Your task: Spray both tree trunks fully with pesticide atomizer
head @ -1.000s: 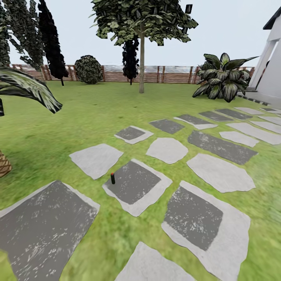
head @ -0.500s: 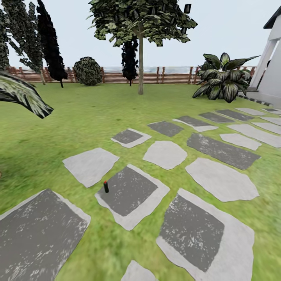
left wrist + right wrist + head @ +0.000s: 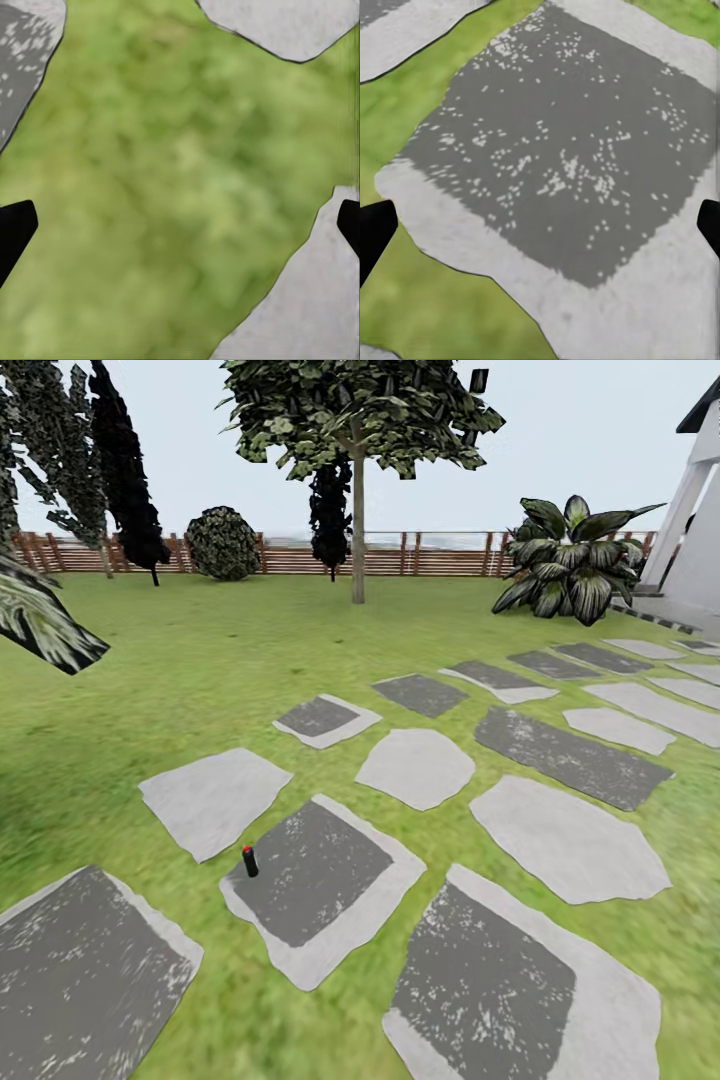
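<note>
The pesticide atomizer, small, dark and red-capped, stands upright at the edge of a grey paving stone, beside the grass floor. Far beyond that stone, a tree rises before the fence. Left pincer and right pincer gape wide, holding nothing.

Grey stone pavers lay scattered across the lawn. A round shrub stood near dark conifers, while a broad-leaved plant grew beside a white building.
</note>
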### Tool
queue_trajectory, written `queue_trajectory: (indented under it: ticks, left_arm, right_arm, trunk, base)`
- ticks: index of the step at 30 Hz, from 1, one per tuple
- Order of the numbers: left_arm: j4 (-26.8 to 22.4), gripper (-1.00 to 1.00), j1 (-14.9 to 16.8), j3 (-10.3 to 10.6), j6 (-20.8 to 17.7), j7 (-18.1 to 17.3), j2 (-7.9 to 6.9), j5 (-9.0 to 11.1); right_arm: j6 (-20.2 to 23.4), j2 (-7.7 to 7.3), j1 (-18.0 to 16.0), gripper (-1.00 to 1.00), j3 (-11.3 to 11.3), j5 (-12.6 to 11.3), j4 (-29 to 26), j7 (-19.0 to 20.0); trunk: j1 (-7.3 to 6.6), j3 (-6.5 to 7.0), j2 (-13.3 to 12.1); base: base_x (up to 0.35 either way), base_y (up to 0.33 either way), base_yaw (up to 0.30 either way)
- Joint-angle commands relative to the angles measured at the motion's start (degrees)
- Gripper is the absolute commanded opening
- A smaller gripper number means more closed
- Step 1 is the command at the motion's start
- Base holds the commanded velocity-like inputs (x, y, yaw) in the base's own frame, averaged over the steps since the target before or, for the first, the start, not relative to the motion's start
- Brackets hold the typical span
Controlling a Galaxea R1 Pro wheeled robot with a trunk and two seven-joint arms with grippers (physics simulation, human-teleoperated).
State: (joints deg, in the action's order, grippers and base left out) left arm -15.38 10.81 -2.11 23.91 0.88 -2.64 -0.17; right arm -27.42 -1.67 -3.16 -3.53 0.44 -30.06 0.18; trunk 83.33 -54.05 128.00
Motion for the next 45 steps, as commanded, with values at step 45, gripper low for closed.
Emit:
queue_trajectory:
  ticks: [45]
  left_arm:
    - [0.0, 1.0, 0.0, 0.0, 0.0, 0.0, 0.0, 0.0]
  right_arm:
    - [0.0, 0.0, 0.0, 1.0, 0.0, 0.0, 0.1, -0.1]
  trunk:
    - [0.0, 0.0, 0.0]
  base:
    - [0.259, -0.181, 0.082]
